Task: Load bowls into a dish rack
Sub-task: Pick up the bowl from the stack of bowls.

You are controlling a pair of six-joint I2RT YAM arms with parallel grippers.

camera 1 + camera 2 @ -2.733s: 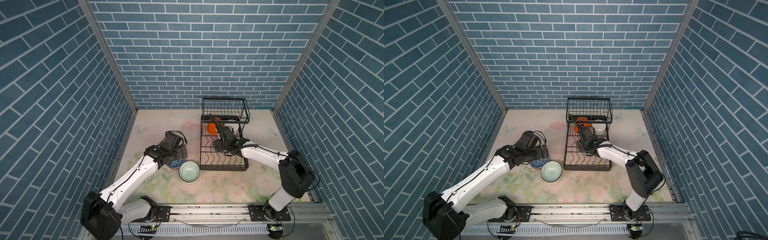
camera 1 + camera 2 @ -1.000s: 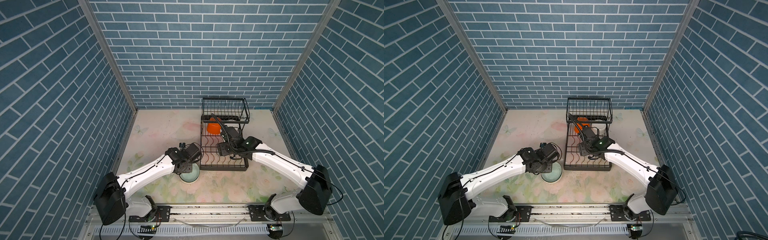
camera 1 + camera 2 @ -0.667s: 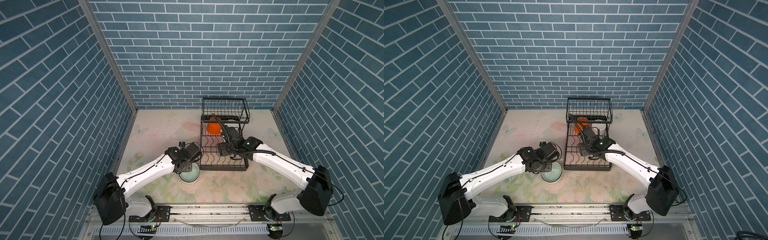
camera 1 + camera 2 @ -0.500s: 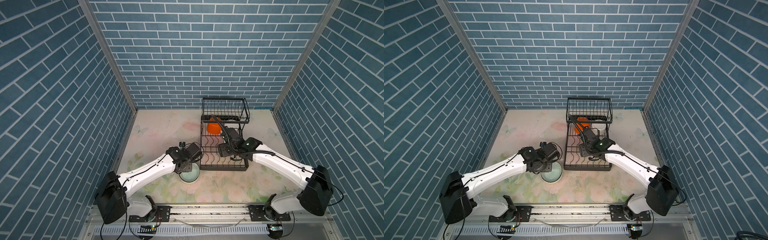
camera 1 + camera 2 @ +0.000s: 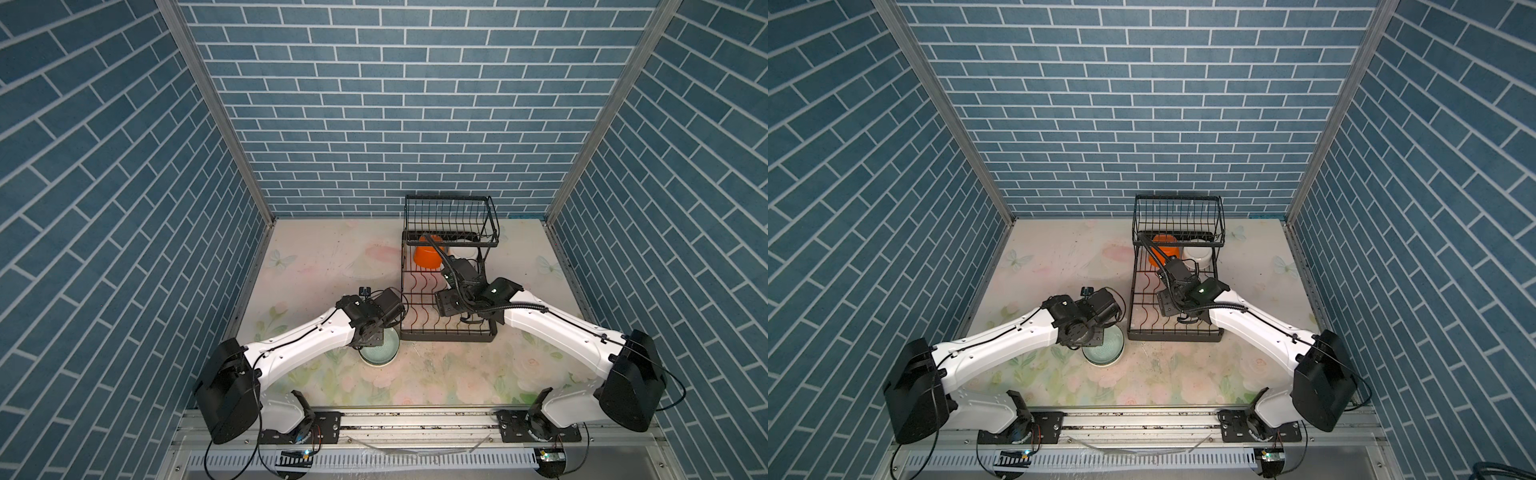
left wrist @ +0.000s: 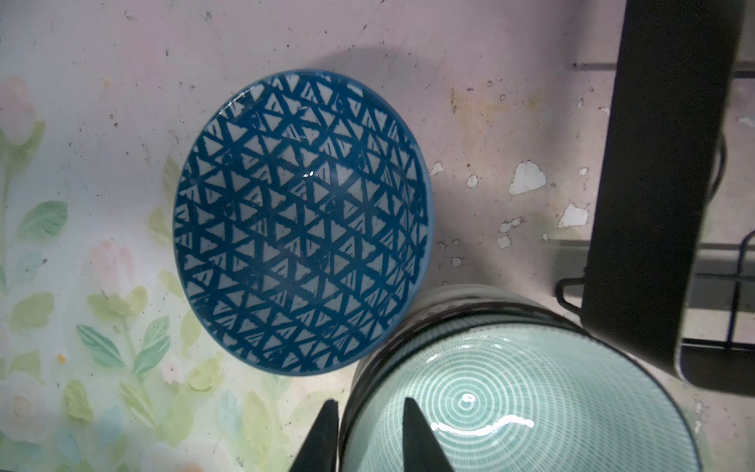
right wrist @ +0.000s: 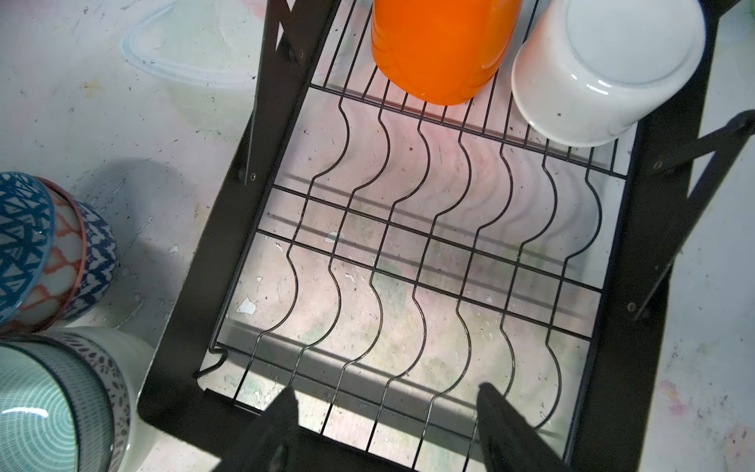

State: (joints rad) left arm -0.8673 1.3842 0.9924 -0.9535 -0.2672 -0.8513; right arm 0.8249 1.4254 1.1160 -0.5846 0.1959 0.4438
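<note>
The green bowl, ringed with fine white circles inside, sits upright, nested in a speckled bowl and a white bowl, just off the near left corner of the dish rack. In both top views it shows only partly from under the left arm's wrist. The left gripper straddles its rim, one finger outside the wall and one inside, both close against it. From here I cannot tell whether they actually pinch it. Right beside the green bowl stands a blue triangle-patterned bowl. The right wrist view shows it nested in a red-lattice bowl, which sits in a blue zigzag bowl. The rack itself stands toward the far edge of the tabletop, a little right of the middle. At the far end of its lower tray, below the raised basket, an orange bowl and a white bowl lie upside down side by side. The right gripper hangs over the near part of that tray, its fingers spread wide and gripping nothing. Blue brick-patterned walls close in the tabletop on three sides.
</note>
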